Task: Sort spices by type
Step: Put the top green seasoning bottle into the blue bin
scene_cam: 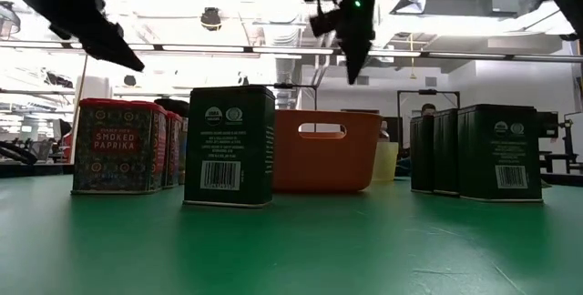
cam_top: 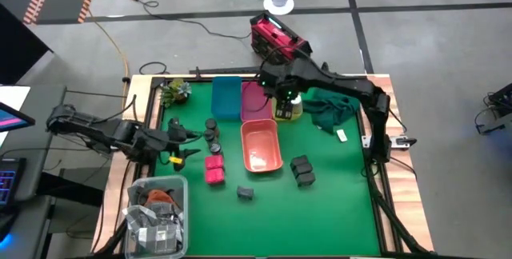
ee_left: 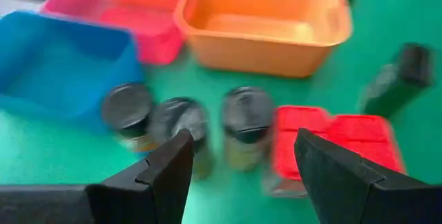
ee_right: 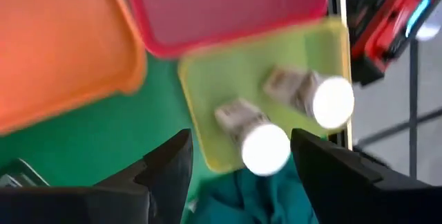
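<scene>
We see the right pincer (ee_right: 238, 175) released, its fingers spread above the yellow bin (ee_right: 259, 92) at the worktop's (cam_top: 336, 203) far edge; two white-capped bottles (ee_right: 297, 106) lie inside that bin. We see the left pincer (ee_left: 242, 175) released as well, poised near the worktop's left edge, over three dark round jars (ee_left: 186, 120) that stand in a row just beside two magenta blocks (ee_left: 335, 137). The salmon bin (cam_top: 261, 147) sits mid-worktop, beside the blue bin (cam_top: 226, 97) and pink bin (cam_top: 256, 97). Dark grey boxy packs (cam_top: 302, 170) stand near the salmon bin, toward the right edge; one pack (cam_top: 245, 193) stands apart, toward the near edge.
</scene>
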### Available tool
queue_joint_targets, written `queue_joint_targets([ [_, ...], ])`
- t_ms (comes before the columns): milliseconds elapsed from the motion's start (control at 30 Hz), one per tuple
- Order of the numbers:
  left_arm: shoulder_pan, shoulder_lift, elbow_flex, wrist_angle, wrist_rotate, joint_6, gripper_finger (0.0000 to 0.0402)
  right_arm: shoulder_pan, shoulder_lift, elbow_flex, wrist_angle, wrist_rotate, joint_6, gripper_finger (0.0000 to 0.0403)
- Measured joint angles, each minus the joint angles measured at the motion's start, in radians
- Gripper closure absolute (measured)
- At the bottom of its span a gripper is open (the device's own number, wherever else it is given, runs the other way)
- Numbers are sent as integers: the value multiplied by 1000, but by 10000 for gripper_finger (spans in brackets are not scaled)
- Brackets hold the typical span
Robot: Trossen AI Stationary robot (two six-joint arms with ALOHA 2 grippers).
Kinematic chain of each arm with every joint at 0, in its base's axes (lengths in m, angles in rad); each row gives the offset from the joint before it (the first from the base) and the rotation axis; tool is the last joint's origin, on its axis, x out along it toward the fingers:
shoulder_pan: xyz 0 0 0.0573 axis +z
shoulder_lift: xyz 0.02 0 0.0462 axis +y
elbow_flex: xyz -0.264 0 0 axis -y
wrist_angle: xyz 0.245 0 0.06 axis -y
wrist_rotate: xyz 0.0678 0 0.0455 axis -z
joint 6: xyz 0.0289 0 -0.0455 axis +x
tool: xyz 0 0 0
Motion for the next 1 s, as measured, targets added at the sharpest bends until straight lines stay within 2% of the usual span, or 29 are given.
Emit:
queue_joint_targets([
  [300,247,180,94,-45,54,63,162,118,-8,3,190,14,16,126],
  [467,409,235,117,-31,165,78,162,161,-67,3,215,32,35,126],
  [600,523,327,182,-34,269,112,162,189,-97,3,225,41,60,126],
  [800,611,531,314,-148,358,152,161,253,-105,2,207,116,90,126],
  [1000,634,616,399,-215,410,157,132,282,-105,2,195,143,89,126],
])
